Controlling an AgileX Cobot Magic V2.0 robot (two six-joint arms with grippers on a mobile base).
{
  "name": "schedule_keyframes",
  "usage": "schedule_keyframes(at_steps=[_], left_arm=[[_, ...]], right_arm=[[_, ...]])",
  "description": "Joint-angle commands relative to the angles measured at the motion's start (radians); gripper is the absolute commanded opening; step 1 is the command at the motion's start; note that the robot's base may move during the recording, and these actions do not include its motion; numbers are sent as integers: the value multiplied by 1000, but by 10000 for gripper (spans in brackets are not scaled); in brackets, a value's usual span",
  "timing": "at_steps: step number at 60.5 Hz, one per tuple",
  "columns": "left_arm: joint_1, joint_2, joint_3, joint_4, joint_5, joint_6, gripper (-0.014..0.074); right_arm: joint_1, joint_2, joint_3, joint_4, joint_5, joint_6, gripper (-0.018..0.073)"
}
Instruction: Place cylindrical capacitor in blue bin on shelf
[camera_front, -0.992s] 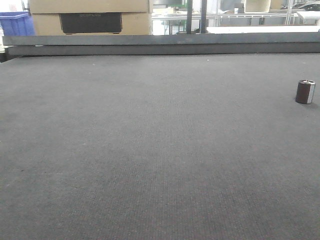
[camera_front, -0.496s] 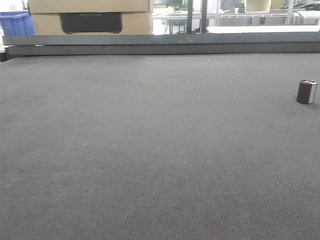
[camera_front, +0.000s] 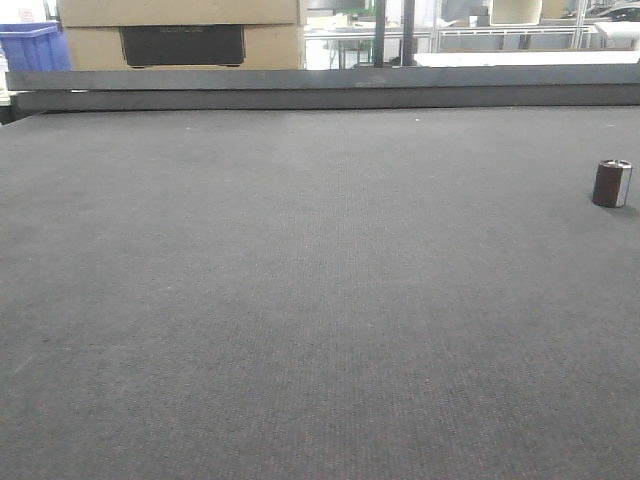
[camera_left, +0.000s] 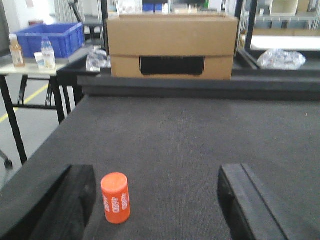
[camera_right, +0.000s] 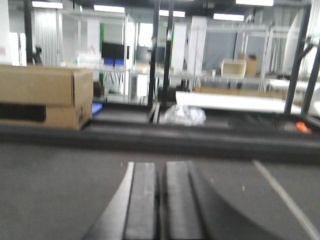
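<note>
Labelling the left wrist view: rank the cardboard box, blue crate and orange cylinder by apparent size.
1. cardboard box
2. blue crate
3. orange cylinder, nearest the camera, so really smaller still

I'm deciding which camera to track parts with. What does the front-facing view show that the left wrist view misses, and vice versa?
Only the front-facing view shows the cylindrical capacitor, upright at the far right of the dark mat. Only the left wrist view shows an orange cylinder standing between the open jaws of the left gripper, close to the left one, plus bottles on a side table and a clear plastic bag. Both show that mat, the cardboard box with its dark cutout, and a blue bin left of it.
</note>
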Motion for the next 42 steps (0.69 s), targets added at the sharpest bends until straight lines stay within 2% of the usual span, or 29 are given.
schedule_keyframes(at_steps=[1,3,8,19,23,32,42], left_arm=[[-3,11,-10,-6,-7,-2,447],[-10,11,-10,-6,-7,-2,446],[-26,11,-10,-6,-7,-2,446],[-35,11,-10,-10,-7,-2,450],[-35,11,-10,-10,-7,-2,486],[-35,11,-10,-12,-7,-2,606],[-35,11,-10,-33,-7,-2,602]], right_arm=[[0,81,-8,-6,-16,-3,262],[0,110,-8,-6,-16,-3,377],[0,177,-8,-6,-18,-3,579],[0,317,7,-6,-34,-3,571],[0,387,34,-6,-85,-3,571],[0,546,140,-6,-358,-3,571],[0,772,207,-6,-689,-3,571]])
